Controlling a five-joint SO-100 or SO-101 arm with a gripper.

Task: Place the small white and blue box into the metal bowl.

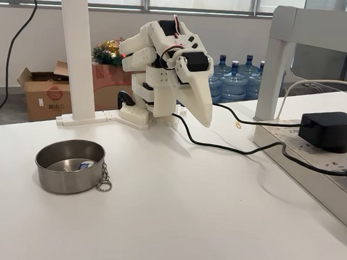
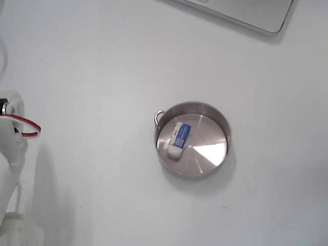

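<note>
The metal bowl (image 1: 64,181) stands on the white table at the left, its clasp ring (image 1: 103,184) hanging off the rim. Inside it lies the small white and blue box (image 1: 84,165), flat on the bowl's floor. Seen from above, the box (image 2: 178,138) rests in the left half of the bowl (image 2: 228,134), blue face up. The white arm is folded back on its base at the table's far side. Its gripper (image 1: 204,119) points down, well away from the bowl, with its fingers together and nothing between them. Part of the arm (image 2: 10,154) shows at the left edge.
A black cable (image 1: 219,147) runs from the arm's base to a black power adapter (image 1: 329,129) on a raised ledge at the right. White posts (image 1: 77,53) stand behind. Water bottles (image 1: 234,80) and a cardboard box (image 1: 46,93) sit beyond the table. A grey slab (image 2: 246,13) lies at the top.
</note>
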